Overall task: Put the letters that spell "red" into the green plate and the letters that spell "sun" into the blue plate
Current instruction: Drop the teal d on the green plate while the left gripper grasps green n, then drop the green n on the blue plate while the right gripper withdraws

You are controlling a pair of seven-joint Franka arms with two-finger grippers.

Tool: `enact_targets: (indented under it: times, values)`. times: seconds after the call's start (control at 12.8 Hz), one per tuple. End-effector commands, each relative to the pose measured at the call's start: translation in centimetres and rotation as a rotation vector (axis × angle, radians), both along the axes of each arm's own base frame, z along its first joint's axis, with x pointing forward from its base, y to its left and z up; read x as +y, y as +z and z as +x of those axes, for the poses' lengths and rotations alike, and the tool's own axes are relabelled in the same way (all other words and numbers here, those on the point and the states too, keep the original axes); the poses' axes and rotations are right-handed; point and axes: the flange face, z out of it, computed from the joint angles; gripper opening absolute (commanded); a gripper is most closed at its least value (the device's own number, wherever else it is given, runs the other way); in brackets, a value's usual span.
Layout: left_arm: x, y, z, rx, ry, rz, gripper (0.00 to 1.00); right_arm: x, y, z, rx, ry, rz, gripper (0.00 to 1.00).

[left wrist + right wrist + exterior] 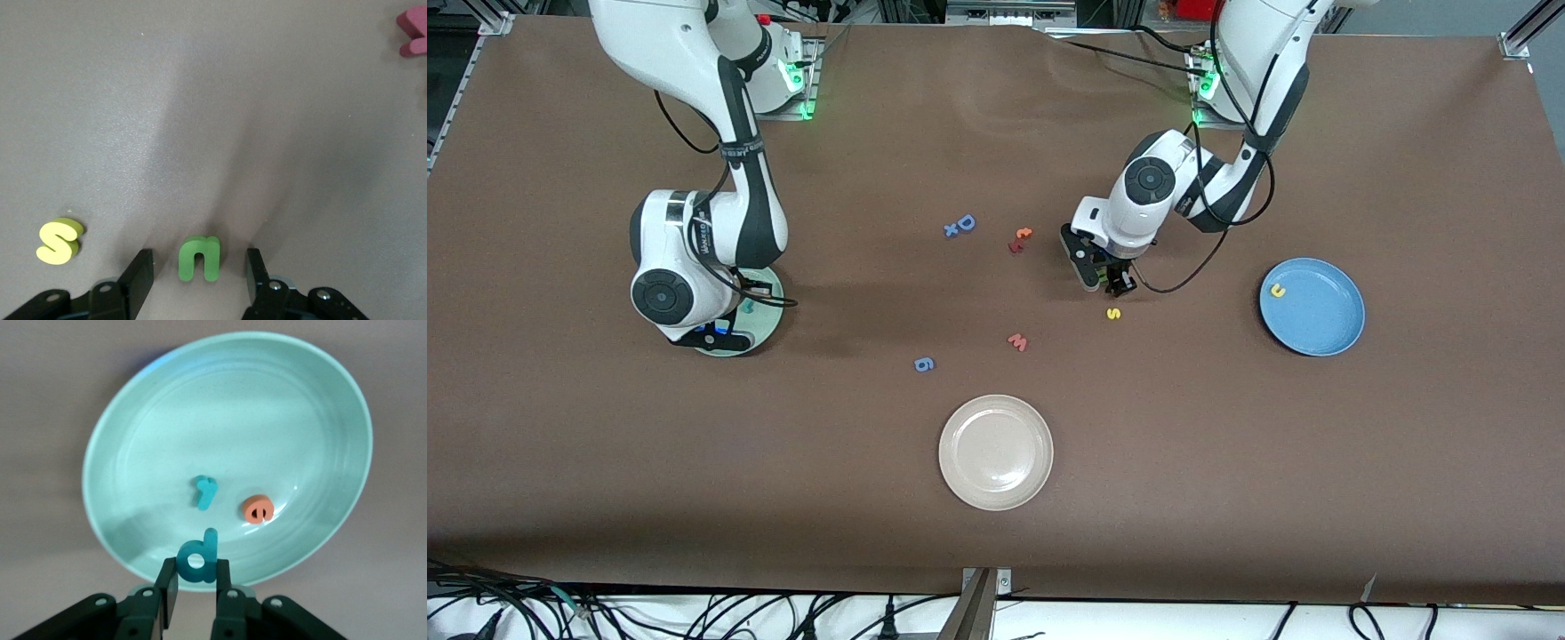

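A big brown table fills the view, with the two robot arms standing along its top edge.

Three round plates sit on it. The green plate is toward the right arm's end, mostly hidden under that arm. The blue plate is toward the left arm's end. A cream-white plate sits nearest the front camera, in the middle.

The right end effector hangs over the green plate. Its two fingers are pinched on a teal d. A teal r and an orange e lie inside the green plate, close together.

The left end effector is low over the middle of the table. Its fingers stand apart, one on each side of a green n, not touching it. The n sits on the table. A yellow s lies just beside it on the table, a bit nearer the front camera in the front view. A yellow u lies in the blue plate, near its rim.

Other small letters are scattered in the middle of the table: a blue D with a small x, an orange-and-red letter pair, a pink w and a blue 6.
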Motion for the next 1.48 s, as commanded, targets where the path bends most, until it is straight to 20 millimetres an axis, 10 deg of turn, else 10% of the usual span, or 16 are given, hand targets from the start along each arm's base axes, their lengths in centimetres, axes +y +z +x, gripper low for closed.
enact_targets:
  times: [0.0, 0.16, 0.47, 0.7, 1.09, 1.4]
  values:
    - [-0.4, -0.4, -0.5, -0.015, -0.019, 0.002, 0.40, -0.3, -1.7, -0.1, 0.018, 0.024, 0.015, 0.30]
    - [-0.2, -0.7, -0.5, -0.011, -0.016, 0.005, 0.27, 0.1, -1.1, 0.6, -0.003, 0.027, 0.020, 0.97]
    - [0.0, 0.0, -0.1, -0.022, -0.022, 0.003, 0.24, 2.2, 2.9, 2.3, -0.011, 0.035, 0.045, 0.99]
    - [3.2, 4.3, 2.7, -0.052, -0.014, 0.025, 0.24, 3.7, 9.5, 4.3, -0.005, 0.055, 0.083, 0.99]
    - [17.7, 11.4, 7.7, 0.007, 0.204, 0.096, 0.25, 5.1, 19.7, 5.0, -0.073, 0.118, 0.180, 1.00]
    - [28.6, 10.7, 8.8, 0.041, 0.430, 0.129, 0.28, 5.0, 25.9, 3.2, -0.128, 0.134, 0.294, 1.00]
